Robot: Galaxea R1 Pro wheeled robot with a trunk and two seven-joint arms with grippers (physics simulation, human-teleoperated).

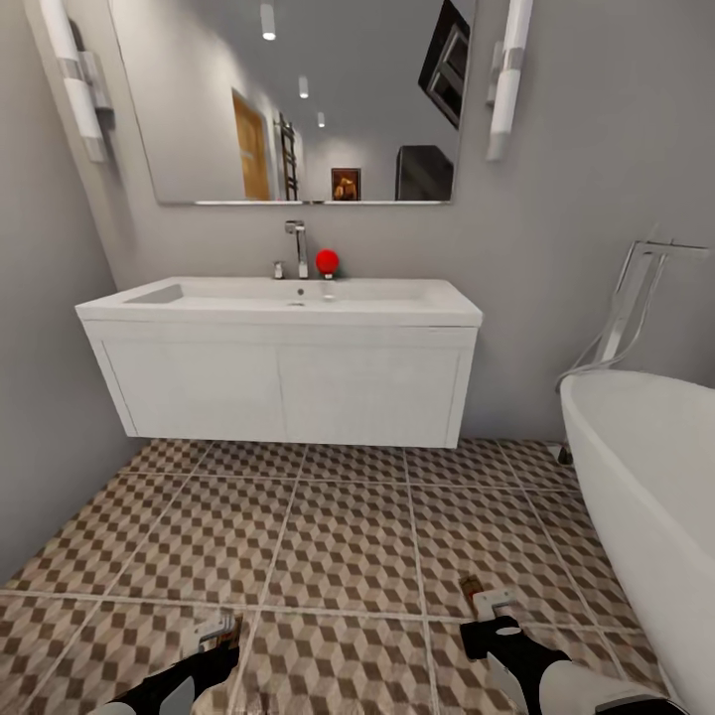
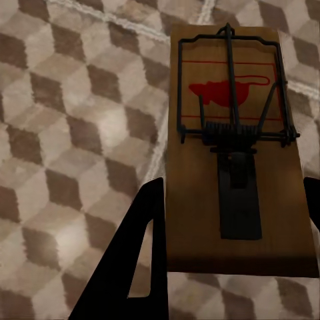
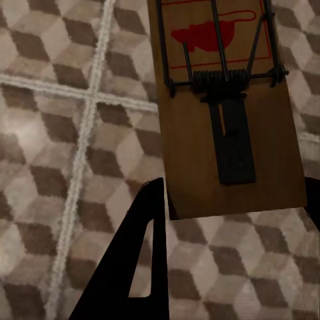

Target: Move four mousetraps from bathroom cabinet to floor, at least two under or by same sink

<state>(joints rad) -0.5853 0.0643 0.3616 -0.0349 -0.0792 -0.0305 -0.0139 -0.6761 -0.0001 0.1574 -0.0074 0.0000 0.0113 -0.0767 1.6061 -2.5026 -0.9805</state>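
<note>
Bathroom floor (image 1: 348, 536) ahead; each pincer, left (image 2: 227, 220) and right (image 3: 230, 207), pinches a mousetrap (image 2: 237, 147) for placing near the sink (image 1: 283, 372).

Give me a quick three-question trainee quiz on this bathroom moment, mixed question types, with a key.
1. True or false: a mousetrap sits between the fingers of the left gripper, and another mousetrap sits between those of the right gripper.
2. What sits on the sink beside the tap? A) a red round object B) a folded towel C) a soap bottle
3. Fill in: in the head view, the white fixture to the right of the sink is a ____.

Key: 1 true; 2 A; 3 bathtub.
</note>
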